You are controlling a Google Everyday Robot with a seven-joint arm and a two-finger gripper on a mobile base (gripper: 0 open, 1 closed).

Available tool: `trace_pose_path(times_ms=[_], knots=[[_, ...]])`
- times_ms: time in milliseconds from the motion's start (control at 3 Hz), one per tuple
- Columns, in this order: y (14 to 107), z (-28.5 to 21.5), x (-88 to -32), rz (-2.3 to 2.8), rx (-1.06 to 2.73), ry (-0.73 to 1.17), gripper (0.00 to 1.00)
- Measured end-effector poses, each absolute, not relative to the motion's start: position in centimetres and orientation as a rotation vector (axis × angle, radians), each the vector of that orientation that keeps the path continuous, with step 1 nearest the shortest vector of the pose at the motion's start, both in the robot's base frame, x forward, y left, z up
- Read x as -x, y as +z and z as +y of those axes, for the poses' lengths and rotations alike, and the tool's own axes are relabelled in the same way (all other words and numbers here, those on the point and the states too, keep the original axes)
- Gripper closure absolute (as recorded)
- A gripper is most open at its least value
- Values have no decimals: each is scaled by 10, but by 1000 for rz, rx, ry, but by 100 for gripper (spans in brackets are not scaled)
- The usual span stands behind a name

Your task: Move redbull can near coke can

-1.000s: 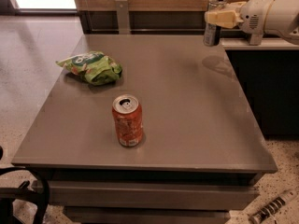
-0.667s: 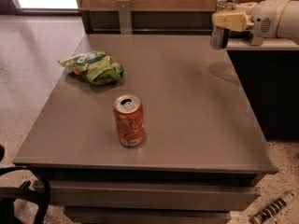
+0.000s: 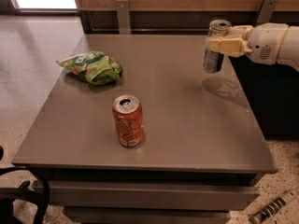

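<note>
The redbull can (image 3: 214, 55), slim and silver-grey with dark markings, hangs in the air above the table's far right edge. My gripper (image 3: 226, 45) comes in from the right and is shut on it around its upper half. The can's shadow falls on the table just below. The coke can (image 3: 127, 121), wider and orange-red with a silver top and pull tab, stands upright on the grey table (image 3: 177, 120) near the front, left of centre. It is well apart from the held can, to its lower left.
A green crumpled chip bag (image 3: 91, 66) lies on the table's far left part. A wooden wall with metal brackets (image 3: 122, 13) runs behind the table. A dark cabinet (image 3: 271, 101) stands at the right. Speckled floor surrounds the table.
My gripper has carried the redbull can a little toward the front over the table's right edge. The coke can and chip bag have stayed put.
</note>
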State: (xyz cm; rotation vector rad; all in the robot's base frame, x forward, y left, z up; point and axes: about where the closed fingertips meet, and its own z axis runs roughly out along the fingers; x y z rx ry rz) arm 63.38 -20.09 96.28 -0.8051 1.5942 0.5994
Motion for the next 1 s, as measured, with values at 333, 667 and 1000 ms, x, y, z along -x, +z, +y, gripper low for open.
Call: trace_pose_path(times_ms=[333, 667, 1000], knots=[[953, -170, -586, 1551, 863, 652, 100], [950, -155, -556, 1515, 885, 683, 100], [944, -119, -497, 1502, 917, 722, 100]])
